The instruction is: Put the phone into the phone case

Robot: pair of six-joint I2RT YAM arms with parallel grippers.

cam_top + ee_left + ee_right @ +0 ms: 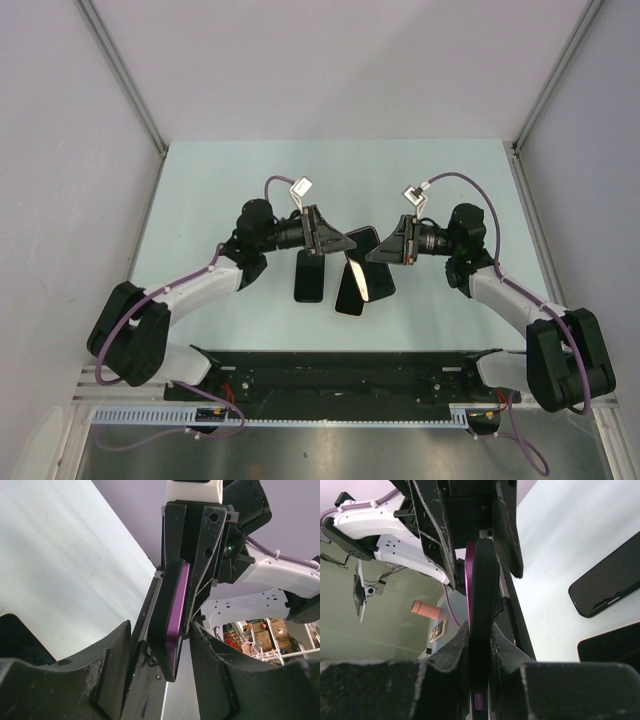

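The purple phone (469, 575) is seen edge-on, lying against a black phone case (484, 585) that wraps its side. My right gripper (480, 627) is shut on the pair, held flat above the table middle. My left gripper (160, 627) faces it, open, with its fingers (212, 655) on either side of the case (165, 625) and the purple edge (178, 600). There is a gap on the left finger's side. From above, the held phone (361, 240) hangs between the left gripper (337, 241) and the right gripper (384, 250).
Two dark slabs lie flat on the pale table (200, 200) under the grippers: both black (310, 276). Both of them show in the right wrist view (607, 582), (615, 645). White walls close both sides.
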